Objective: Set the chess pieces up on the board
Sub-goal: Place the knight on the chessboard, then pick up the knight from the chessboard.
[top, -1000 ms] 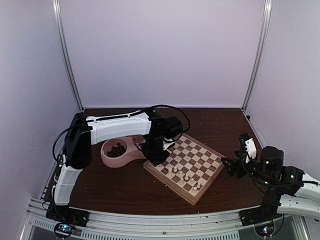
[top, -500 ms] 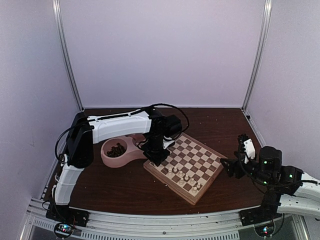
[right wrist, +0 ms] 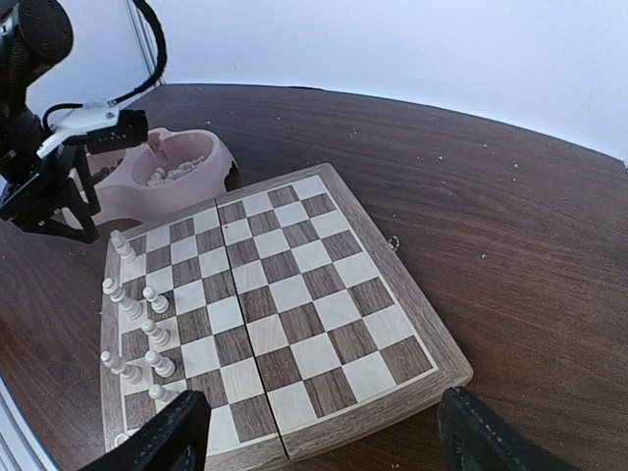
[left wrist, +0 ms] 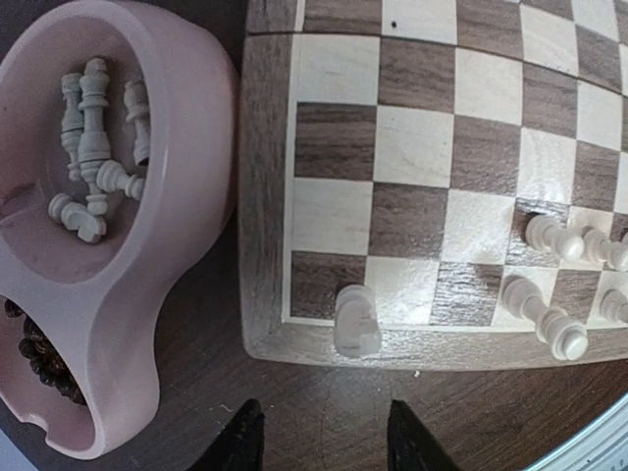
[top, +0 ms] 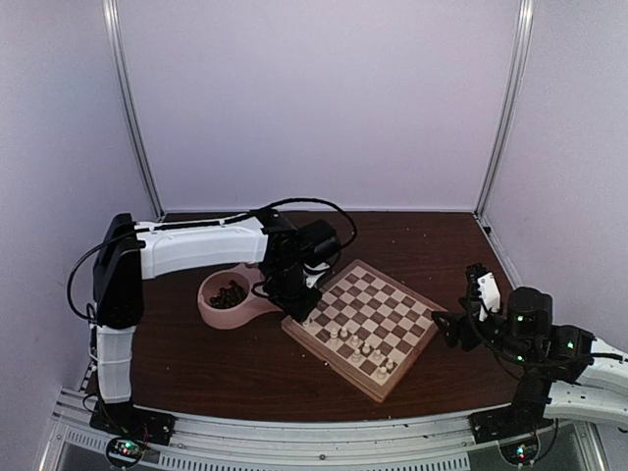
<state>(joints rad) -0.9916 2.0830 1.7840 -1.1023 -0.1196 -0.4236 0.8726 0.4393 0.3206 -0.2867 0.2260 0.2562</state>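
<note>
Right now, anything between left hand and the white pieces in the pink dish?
Nothing visible. The cream-white chess pieces lie uncovered in the pink double-bowl dish; only its rim separates them from the left hand.

The left arm has drawn back: its upright link [top: 116, 280] now stands nearer the counter's left edge, and the forearm stretches longer across. The left pincer [left wrist: 324, 444] is still at the left corner of the chessboard [left wrist: 432, 147]. Its jaws have parted, and nothing is between them. A cream chessman [left wrist: 355, 321] at that corner square now stands clear of the fingers.
</note>
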